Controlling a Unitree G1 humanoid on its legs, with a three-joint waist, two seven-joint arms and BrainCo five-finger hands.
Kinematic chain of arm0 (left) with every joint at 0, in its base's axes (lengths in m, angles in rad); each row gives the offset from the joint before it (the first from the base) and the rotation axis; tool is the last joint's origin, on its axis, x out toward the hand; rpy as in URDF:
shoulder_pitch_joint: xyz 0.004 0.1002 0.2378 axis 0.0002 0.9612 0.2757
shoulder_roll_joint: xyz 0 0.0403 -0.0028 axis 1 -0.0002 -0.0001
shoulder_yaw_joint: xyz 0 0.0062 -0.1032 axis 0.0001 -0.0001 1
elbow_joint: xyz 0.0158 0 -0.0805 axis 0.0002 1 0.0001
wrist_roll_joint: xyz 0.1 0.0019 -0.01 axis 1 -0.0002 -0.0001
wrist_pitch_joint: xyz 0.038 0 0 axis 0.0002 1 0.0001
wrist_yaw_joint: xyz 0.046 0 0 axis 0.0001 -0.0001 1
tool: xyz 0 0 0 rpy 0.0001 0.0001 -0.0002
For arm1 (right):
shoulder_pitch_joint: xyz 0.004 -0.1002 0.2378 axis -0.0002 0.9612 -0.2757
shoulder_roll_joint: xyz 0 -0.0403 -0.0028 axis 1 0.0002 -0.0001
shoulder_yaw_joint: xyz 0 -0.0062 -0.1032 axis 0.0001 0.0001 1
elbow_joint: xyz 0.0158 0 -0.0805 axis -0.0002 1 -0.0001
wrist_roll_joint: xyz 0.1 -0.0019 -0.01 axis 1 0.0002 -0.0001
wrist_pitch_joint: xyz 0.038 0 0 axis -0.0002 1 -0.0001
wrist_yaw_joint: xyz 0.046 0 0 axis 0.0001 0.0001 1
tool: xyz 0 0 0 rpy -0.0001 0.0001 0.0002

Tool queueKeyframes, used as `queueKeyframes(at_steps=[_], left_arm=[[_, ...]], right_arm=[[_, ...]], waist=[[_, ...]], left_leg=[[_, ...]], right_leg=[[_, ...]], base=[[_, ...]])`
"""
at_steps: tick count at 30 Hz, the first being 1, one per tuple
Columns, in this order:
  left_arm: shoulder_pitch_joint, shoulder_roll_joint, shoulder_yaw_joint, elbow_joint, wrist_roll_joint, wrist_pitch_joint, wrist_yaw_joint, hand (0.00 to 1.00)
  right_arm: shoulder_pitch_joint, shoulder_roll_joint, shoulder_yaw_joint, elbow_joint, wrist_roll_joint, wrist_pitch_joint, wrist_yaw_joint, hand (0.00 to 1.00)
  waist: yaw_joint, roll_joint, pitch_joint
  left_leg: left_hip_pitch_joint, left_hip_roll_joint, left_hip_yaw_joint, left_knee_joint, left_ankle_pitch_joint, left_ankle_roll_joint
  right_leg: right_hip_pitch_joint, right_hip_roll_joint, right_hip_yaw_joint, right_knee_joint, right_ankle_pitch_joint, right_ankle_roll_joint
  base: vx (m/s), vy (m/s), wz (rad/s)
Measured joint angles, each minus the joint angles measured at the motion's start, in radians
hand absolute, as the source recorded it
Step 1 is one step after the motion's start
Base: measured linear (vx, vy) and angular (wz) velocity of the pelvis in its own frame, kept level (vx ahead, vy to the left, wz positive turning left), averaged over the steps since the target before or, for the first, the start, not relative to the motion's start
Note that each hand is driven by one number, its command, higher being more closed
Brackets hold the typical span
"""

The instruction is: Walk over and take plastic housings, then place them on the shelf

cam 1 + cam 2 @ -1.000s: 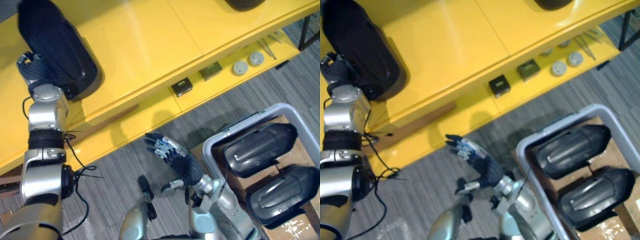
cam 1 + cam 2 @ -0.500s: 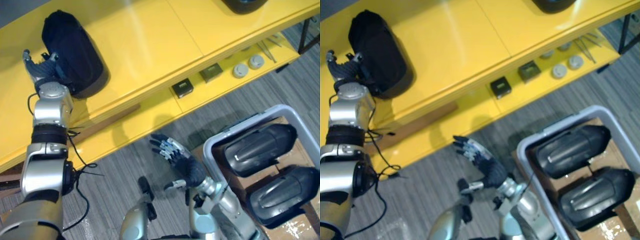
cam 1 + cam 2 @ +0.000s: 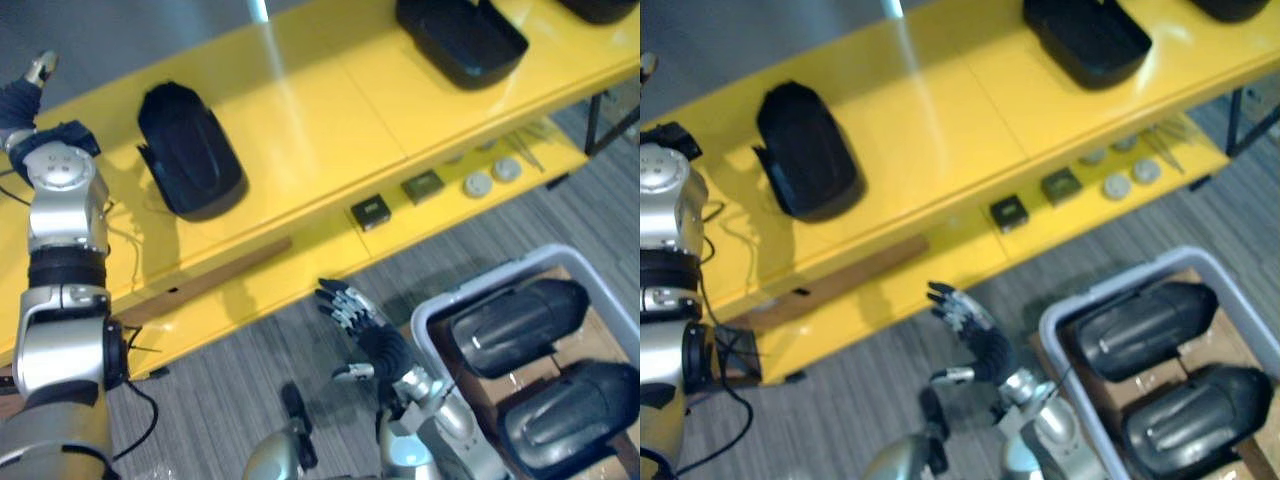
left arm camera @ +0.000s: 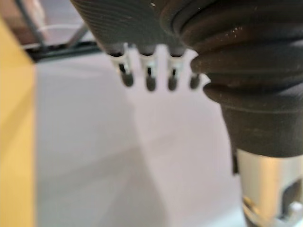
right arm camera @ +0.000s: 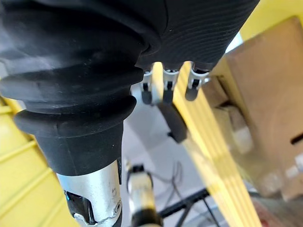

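One housing (image 3: pixel 190 150): lay on shelf (image 3: pixel 320 110), apart from left hand (image 4: pixel 137 21) (fingers straight, empty)
Right hand (image 3: pixel 362 330): fingers spread, empty

The left hand (image 3: pixel 18 100), raised at the yellow shelf's (image 3: pixel 300 110) back edge, is cut by the picture's edge. A dark housing (image 3: pixel 600 8) at the shelf's right end is cropped. Items (image 3: pixel 423 186) on its lower level are too small to identify.
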Motion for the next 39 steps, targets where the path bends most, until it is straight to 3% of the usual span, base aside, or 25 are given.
queueKeyframes(at_steps=[4, 7, 8, 10, 12, 13, 16, 18, 21, 26, 30, 34, 36, 38, 39], left_arm=[[0.246, -0.079, 0.133, -0.182, -0.002, -0.149, -0.041, 0.00], [0.426, -0.187, 0.186, -0.375, 0.000, -0.199, -0.072, 0.00], [0.540, -0.261, 0.189, -0.495, 0.005, -0.222, -0.079, 0.00], [0.701, -0.381, 0.188, -0.652, 0.029, -0.227, -0.093, 0.00], [0.898, -0.509, 0.190, -0.785, 0.048, -0.242, -0.116, 0.00], [0.945, -0.534, 0.189, -0.813, 0.047, -0.242, -0.126, 0.00], [1.148, -0.631, 0.178, -0.915, -0.019, -0.251, -0.232, 0.00], [1.261, -0.692, 0.138, -0.917, -0.092, -0.215, -0.338, 0.00], [1.347, -0.730, 0.051, -0.817, -0.008, -0.206, -0.401, 0.00], [1.314, -0.730, 0.052, -0.570, 0.014, -0.212, -0.355, 0.00], [1.285, -0.730, 0.068, -0.566, 0.046, -0.314, -0.295, 0.00], [1.221, -0.729, 0.072, -0.633, 0.043, -0.389, -0.292, 0.00], [1.167, -0.725, 0.068, -0.723, 0.050, -0.424, -0.301, 0.00], [1.135, -0.717, 0.061, -0.788, 0.062, -0.434, -0.302, 0.00], [1.118, -0.718, 0.060, -0.819, 0.080, -0.436, -0.302, 0.00]], right_arm=[[-0.010, 0.012, -0.028, 0.036, -0.053, -0.031, -0.017, 0.00], [-0.010, 0.026, -0.064, 0.050, -0.078, -0.044, -0.053, 0.00], [-0.015, 0.036, -0.087, 0.063, -0.083, -0.050, -0.076, 0.00], [-0.026, 0.052, -0.131, 0.075, -0.085, -0.050, -0.101, 0.00], [-0.047, 0.060, -0.174, 0.082, -0.085, -0.050, -0.123, 0.00], [-0.050, 0.063, -0.180, 0.086, -0.085, -0.050, -0.128, 0.00], [-0.049, 0.098, -0.201, 0.106, -0.085, -0.046, -0.131, 0.00], [-0.045, 0.121, -0.202, 0.109, -0.085, -0.046, -0.132, 0.00], [-0.044, 0.153, -0.200, 0.144, -0.085, -0.048, -0.167, 0.00], [-0.029, 0.191, -0.198, 0.234, -0.076, -0.068, -0.258, 0.00], [-0.029, 0.199, -0.195, 0.267, -0.076, -0.111, -0.266, 0.00], [-0.031, 0.198, -0.180, 0.267, -0.077, -0.115, -0.263, 0.00], [-0.031, 0.195, -0.186, 0.267, -0.076, -0.115, -0.286, 0.00], [-0.025, 0.195, -0.206, 0.272, -0.076, -0.115, -0.308, 0.00], [-0.024, 0.187, -0.230, 0.273, -0.076, -0.115, -0.314, 0.00]], waist=[[0.017, 0.002, -0.071], [0.036, 0.005, -0.098], [0.052, 0.003, -0.105], [0.075, 0.001, -0.114], [0.118, -0.005, -0.126], [0.127, -0.008, -0.131], [0.154, -0.018, -0.162], [0.173, -0.018, -0.162], [0.178, -0.029, -0.165], [0.181, -0.071, -0.166], [0.183, -0.113, -0.159], [0.182, -0.119, -0.151], [0.178, -0.116, -0.119], [0.173, -0.129, -0.092], [0.170, -0.121, -0.073]], left_leg=[[0.027, 0.001, -0.029, -0.001, 0.000, 0.000], [0.024, 0.001, -0.072, -0.002, 0.000, 0.000], [0.025, 0.000, -0.086, -0.002, 0.000, 0.000], [0.023, 0.000, -0.122, -0.003, -0.002, -0.002], [0.022, 0.001, -0.144, -0.007, -0.007, -0.007], [0.020, 0.000, -0.150, -0.008, -0.007, -0.007], [0.006, -0.009, -0.185, -0.008, -0.009, -0.009], [0.003, -0.013, -0.188, -0.008, -0.002, -0.005], [-0.010, -0.019, -0.192, -0.008, 0.007, 0.001], [-0.016, -0.026, -0.181, -0.009, 0.009, 0.003], [-0.041, -0.025, -0.172, -0.008, 0.013, 0.008], [-0.043, -0.038, -0.175, -0.008, 0.009, 0.014], [-0.043, -0.049, -0.183, -0.008, 0.003, 0.016], [-0.041, -0.074, -0.183, 0.002, -0.011, 0.034], [-0.041, -0.084, -0.186, 0.028, -0.027, 0.044]], right_leg=[[0.088, 0.009, -0.056, -0.074, 0.020, -0.001], [0.113, 0.011, -0.097, -0.088, 0.021, 0.000], [0.128, 0.012, -0.118, -0.093, 0.021, 0.000], [0.147, 0.017, -0.154, -0.103, 0.023, 0.000], [0.162, 0.020, -0.182, -0.110, 0.024, -0.001], [0.164, 0.020, -0.187, -0.115, 0.024, -0.002], [0.177, 0.018, -0.224, -0.127, 0.020, -0.004], [0.180, 0.013, -0.234, -0.126, 0.019, 0.000], [0.171, 0.007, -0.238, -0.125, 0.021, 0.004], [0.153, -0.004, -0.230, -0.113, 0.024, 0.009], [0.119, -0.003, -0.224, -0.102, 0.035, 0.012], [0.116, -0.008, -0.224, -0.088, 0.029, 0.002], [0.101, -0.031, -0.230, -0.048, 0.013, -0.012], [0.085, -0.063, -0.231, -0.015, 0.001, -0.020], [0.087, -0.076, -0.226, 0.033, -0.003, -0.032]], base=[[0.06, -0.017, 0.25], [0.00, -0.012, 0.39], [-0.05, -0.005, 0.46], [-0.08, -0.002, 0.51], [-0.11, 0.013, 0.33], [-0.11, 0.017, 0.32], [-0.07, 0.017, 0.34], [-0.08, 0.026, 0.15], [-0.05, 0.032, 0.08], [0.01, 0.014, -0.05], [0.03, -0.007, -0.04], [0.03, 0.005, 0.02], [0.01, 0.052, 0.08], [0.01, 0.088, 0.05], [0.04, 0.100, -0.08]])
